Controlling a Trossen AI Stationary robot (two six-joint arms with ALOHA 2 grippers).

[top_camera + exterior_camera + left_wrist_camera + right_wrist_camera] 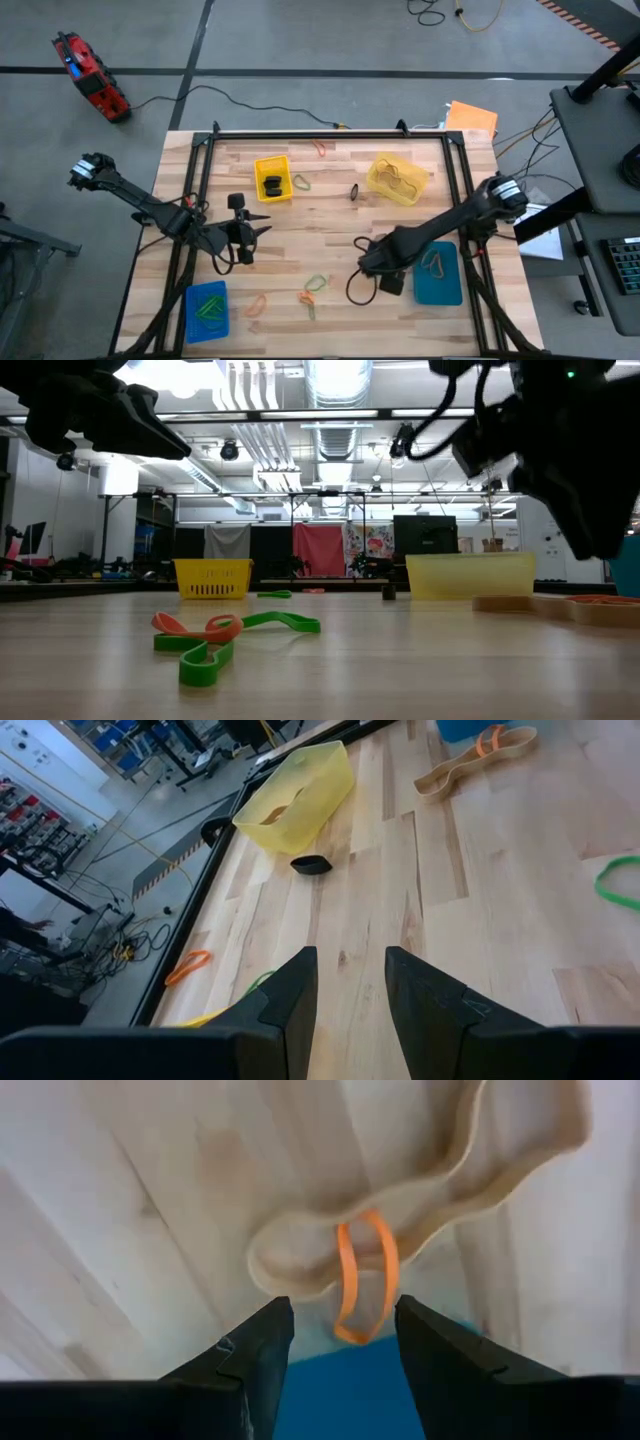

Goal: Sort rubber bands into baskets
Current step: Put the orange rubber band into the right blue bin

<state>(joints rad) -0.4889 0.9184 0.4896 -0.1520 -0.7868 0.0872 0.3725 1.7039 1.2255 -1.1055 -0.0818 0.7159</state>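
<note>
My right gripper [383,268] is open and stands above the table just left of the teal-blue basket [438,275]. In the right wrist view [345,1330] its fingers stand on either side of a small orange rubber band [365,1275], which lies across a long tan band [420,1200] on the wood. It touches neither. My left gripper [256,232] is open and empty over the left middle of the table, pointing right; it also shows in the left wrist view [350,990]. Loose green and orange bands [225,635] lie near the front edge.
The bright yellow basket [272,178] holds black bands. The pale yellow basket [397,178] holds tan ones. The bright blue basket [207,310] holds green ones. A black band [355,191], a green band [300,183] and an orange band [320,148] lie loose at the far side.
</note>
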